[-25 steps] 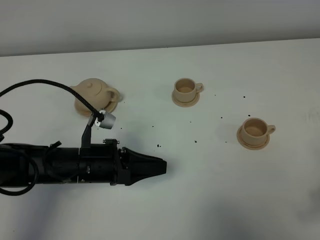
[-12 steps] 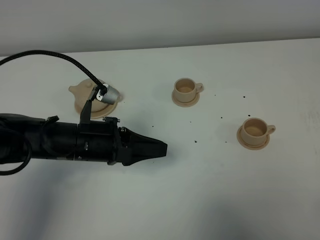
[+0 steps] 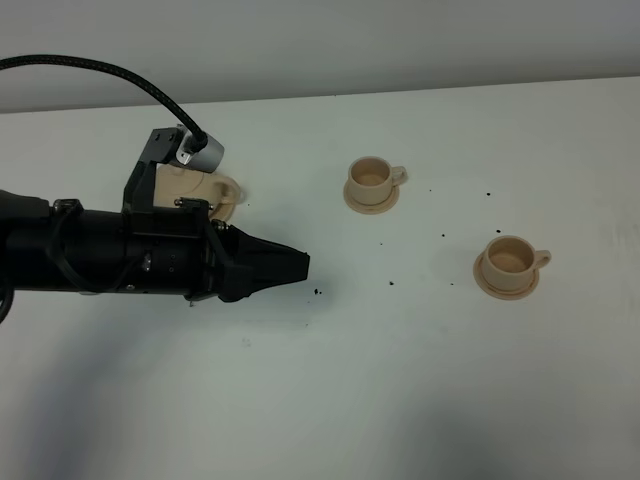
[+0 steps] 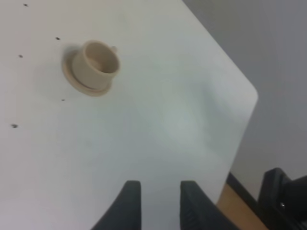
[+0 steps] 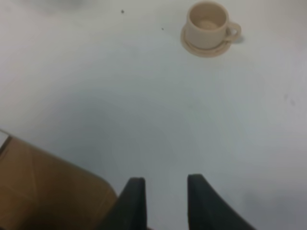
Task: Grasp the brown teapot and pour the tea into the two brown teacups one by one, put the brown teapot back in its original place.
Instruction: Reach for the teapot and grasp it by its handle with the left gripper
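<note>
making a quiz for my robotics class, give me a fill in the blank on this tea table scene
1. The far teacup and the near teacup each stand on a ___.
2. In the high view, both cup handles point ___.
3. The left gripper holds ___.
4. The left arm partly hides the brown teapot, which is ___ of both cups in the high view.
Missing words: saucer; right; nothing; left.

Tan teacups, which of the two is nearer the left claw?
The small pale tan ceramic teacup farther back; the other teacup sits farther right.
</note>
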Action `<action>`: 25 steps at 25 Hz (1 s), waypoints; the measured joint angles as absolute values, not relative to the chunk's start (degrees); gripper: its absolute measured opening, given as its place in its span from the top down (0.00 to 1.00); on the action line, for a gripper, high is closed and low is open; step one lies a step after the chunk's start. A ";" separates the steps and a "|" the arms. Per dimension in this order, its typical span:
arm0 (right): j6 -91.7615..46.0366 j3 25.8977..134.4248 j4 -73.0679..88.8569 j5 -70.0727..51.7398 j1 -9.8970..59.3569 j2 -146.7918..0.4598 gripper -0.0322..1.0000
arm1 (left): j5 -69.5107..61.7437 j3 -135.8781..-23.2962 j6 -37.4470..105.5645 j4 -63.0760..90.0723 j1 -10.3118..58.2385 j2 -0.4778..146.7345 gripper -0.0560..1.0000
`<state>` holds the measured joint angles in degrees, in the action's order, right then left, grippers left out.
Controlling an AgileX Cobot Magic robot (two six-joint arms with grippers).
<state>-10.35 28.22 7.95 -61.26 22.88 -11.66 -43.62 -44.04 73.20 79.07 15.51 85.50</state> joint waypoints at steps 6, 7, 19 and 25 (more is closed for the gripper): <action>-10.49 28.22 8.09 -61.26 22.88 -11.61 0.73 | -41.02 -44.29 66.17 72.01 15.51 83.82 0.71; -10.49 28.22 8.14 -61.26 22.88 -11.61 0.73 | -40.79 -44.68 64.87 70.57 15.51 83.80 0.71; -10.49 28.20 8.20 -61.26 6.29 -11.46 0.73 | -36.53 -49.83 49.95 56.02 15.51 83.57 0.71; -10.44 28.20 8.33 -61.26 0.36 -11.25 0.73 | -36.13 -53.11 46.55 52.24 15.51 83.57 0.71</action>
